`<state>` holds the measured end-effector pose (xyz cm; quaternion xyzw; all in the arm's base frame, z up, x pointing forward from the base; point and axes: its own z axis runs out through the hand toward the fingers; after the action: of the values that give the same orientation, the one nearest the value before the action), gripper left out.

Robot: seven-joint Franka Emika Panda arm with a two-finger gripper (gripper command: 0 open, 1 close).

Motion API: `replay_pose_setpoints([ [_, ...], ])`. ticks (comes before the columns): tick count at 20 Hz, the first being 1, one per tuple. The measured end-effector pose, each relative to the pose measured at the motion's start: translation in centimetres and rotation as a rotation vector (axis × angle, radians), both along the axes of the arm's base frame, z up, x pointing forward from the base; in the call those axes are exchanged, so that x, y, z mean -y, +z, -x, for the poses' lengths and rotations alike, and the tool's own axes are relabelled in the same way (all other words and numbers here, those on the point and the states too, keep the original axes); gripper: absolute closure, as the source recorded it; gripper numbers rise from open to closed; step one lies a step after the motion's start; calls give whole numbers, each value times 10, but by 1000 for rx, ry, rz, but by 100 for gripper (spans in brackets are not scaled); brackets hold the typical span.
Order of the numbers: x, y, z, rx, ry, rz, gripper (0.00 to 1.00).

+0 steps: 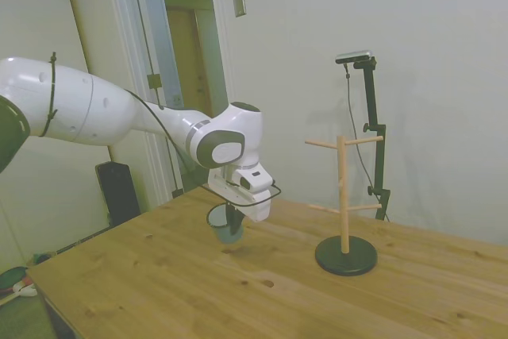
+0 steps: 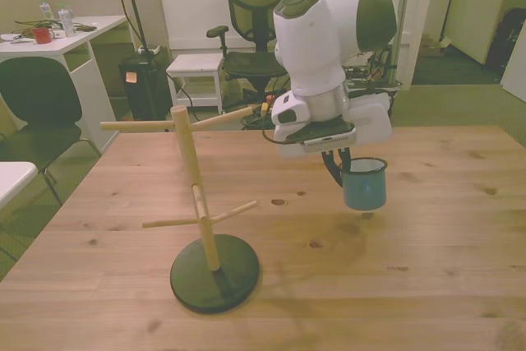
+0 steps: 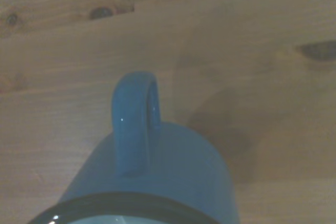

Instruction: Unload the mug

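The mug (image 2: 364, 185) hangs upright in the air just above the wooden table (image 2: 427, 269), mouth up, with its shadow a little below it on the boards, so it seems close to the surface but not touching. It is off the mug tree (image 2: 201, 203), whose pegs are all bare. In the front view the tree stands at about nine o'clock from the mug, well apart; in the side view it lies at about three o'clock.

The mug's long axis is vertical. The gripper (image 2: 341, 168) comes down from above at the rim, at about eleven o'clock from the mug's body in the front view, and holds the mug by its rim wall; the dark fingers are closed narrow on it, though the exact pinch is partly hidden by the white hand. In the wrist view the loop handle (image 3: 135, 124) points away from the camera over bare wood.

Judging from this, unloading is nearly done: what remains is a short straight descent until the base sits flat, then a release. The risk is a tilt if the fingers let go before the base rests on the boards.

No brand, label or writing can be read on the mug, tree or arm.
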<state>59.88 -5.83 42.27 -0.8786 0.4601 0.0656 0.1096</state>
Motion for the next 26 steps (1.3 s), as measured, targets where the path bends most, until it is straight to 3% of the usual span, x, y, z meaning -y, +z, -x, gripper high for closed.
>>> replay_pose_setpoints([
  [9,-1,-22,47,-87,-8,14,100],
  [23,31,-51,55,-118,-70,18,100],
  [24,32,-52,55,-119,-72,18,0],
  [26,33,-52,55,-118,-73,18,0],
])
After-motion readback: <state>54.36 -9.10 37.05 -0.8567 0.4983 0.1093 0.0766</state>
